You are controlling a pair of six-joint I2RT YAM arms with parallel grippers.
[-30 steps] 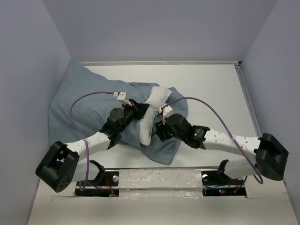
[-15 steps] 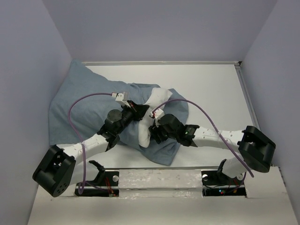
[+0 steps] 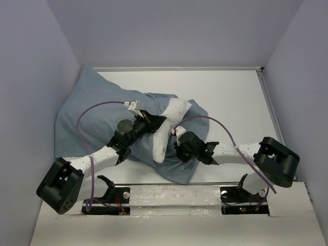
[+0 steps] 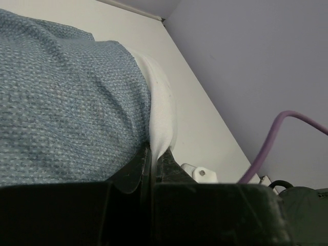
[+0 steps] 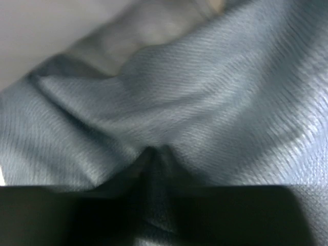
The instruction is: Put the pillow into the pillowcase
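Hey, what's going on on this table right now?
A robot is stuffing a white pillow into a blue-grey pillowcase on the table. The pillow is mostly inside, but a large white end still sticks out at the opening. The left gripper is pinched shut right at that edge, with white pillow cloth running between its fingers. The right gripper is shut on a fold of the pillowcase.

pillow [image 3: 167,134]: mostly hidden inside pillowcase [image 3: 92,118] | right wrist view: blurred, cloth folds indistinct, bottom dark
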